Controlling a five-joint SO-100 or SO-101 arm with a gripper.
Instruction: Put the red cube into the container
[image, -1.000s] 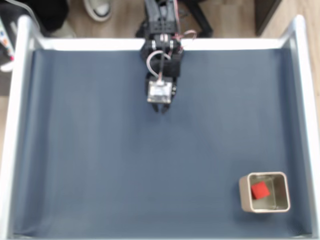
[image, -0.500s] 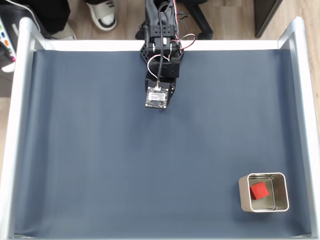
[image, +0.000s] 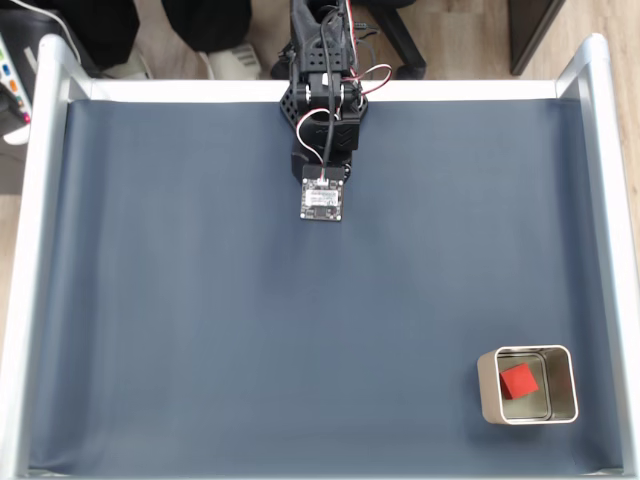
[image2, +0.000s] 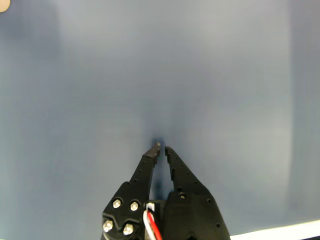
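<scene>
The blue-covered table (image: 200, 300) stretches under me. Well away from my claw (image2: 161, 147), toward the fixed view's lower right, the square tin container (image: 487, 385) holds the red cube (image: 518, 381). My claw is closed, empty.

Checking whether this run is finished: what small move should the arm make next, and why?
Probably none beyond settling at rest. The red cube already lies inside the container, and the tool is shut and empty over bare blue mat, far from the container.
</scene>
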